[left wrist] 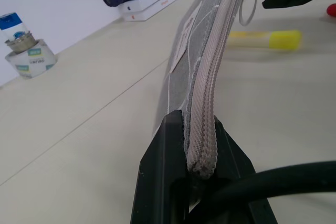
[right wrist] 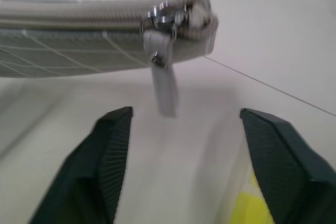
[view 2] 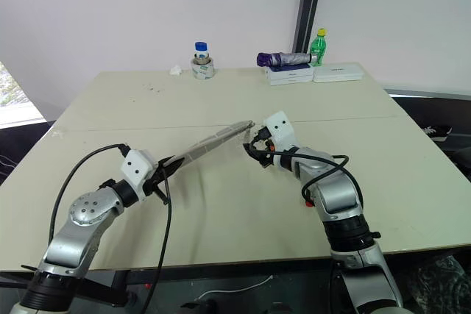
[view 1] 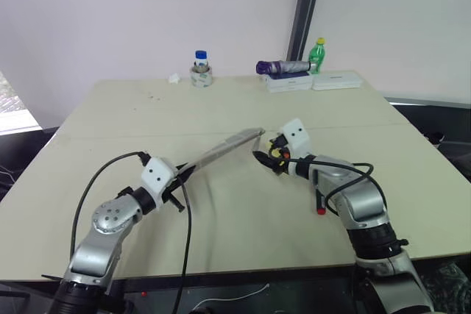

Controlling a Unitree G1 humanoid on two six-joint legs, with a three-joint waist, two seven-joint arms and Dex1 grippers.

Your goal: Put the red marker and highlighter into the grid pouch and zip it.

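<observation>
left gripper [left wrist: 197, 145]: fingers closing tight on one end of the grid pouch [view 1: 221, 151], holding it up off the table [view 1: 147, 119], over the middle of it
grid pouch: hanging edge-up between the two grippers, zipper side on top, running from the left gripper toward the right one; white label showing on its side in the left wrist view
zipper pull tab [right wrist: 166, 92]: dangling down from the slider at the pouch's far end, slider sitting right at that end
right gripper [right wrist: 184, 166]: fingers standing apart, gripping nothing; pull tab hanging between and just beyond the tips, not touching either one
highlighter [left wrist: 265, 39]: lying flat on the table, below the pouch's far end and near the right gripper; not in the pouch
red marker [view 1: 319, 204]: lying on the table toward the near edge, just beside the right forearm, mostly hidden; red end showing
back edge of table: small jar with blue lid [view 1: 201, 68] near the middle; folded purple umbrella [view 1: 283, 68] on white boxes [view 1: 313, 81] toward the right back corner, green bottle [view 1: 316, 54] behind them
</observation>
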